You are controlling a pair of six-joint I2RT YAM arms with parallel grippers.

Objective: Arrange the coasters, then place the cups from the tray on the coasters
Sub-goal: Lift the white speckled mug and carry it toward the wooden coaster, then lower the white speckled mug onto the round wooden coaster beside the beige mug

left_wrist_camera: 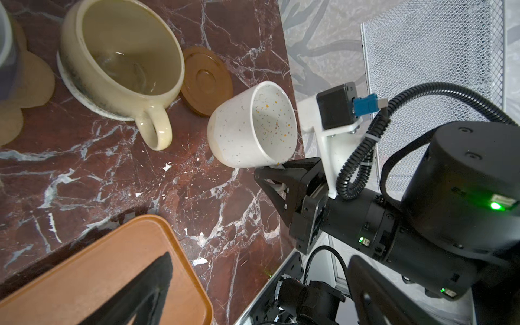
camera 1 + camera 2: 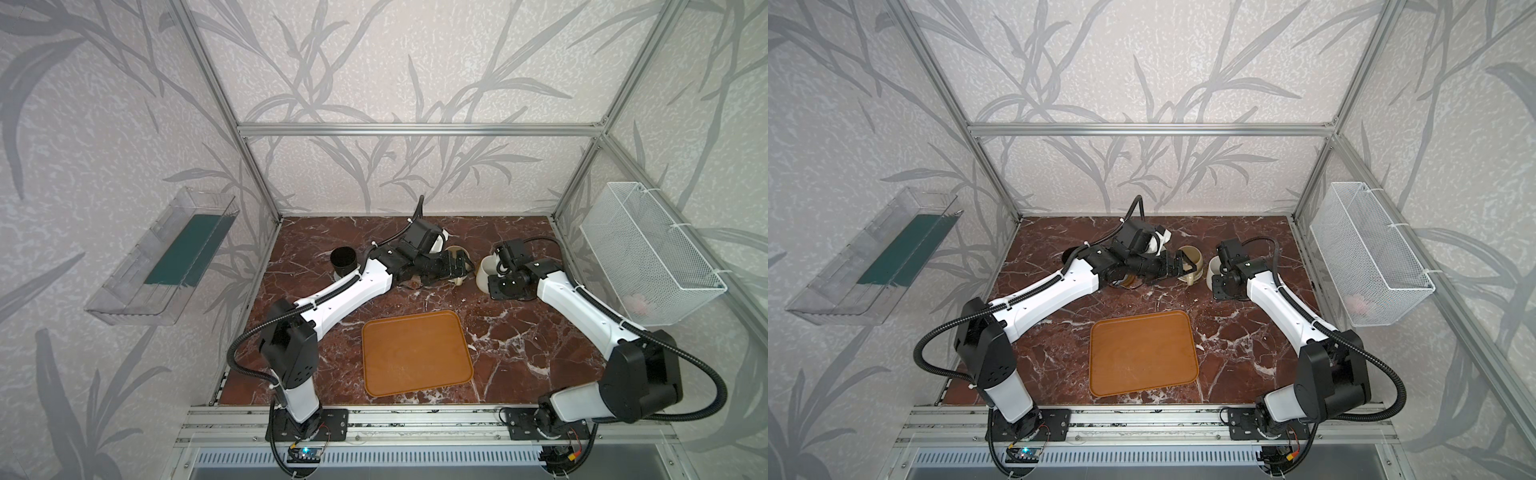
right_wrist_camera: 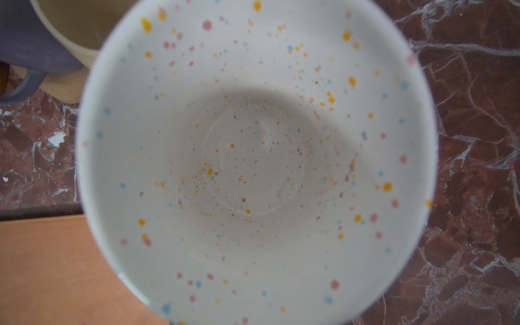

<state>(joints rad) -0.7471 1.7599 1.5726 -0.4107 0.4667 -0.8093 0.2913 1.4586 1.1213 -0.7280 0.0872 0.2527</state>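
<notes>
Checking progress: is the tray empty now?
Empty. In both top views the tray shows only bare orange-brown surface; nothing stands on it.

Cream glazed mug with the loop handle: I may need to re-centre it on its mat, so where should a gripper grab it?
Probably by the loop handle of the cream glazed mug, coming from the side of the flat orange-brown tray: the mug stands upright and the handle juts out that way with nothing against it.

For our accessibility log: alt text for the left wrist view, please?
The right gripper holds a speckled cup, tilted, beside a bare brown coaster. A tan cup sits on a pale coaster; a tray corner shows.
</notes>
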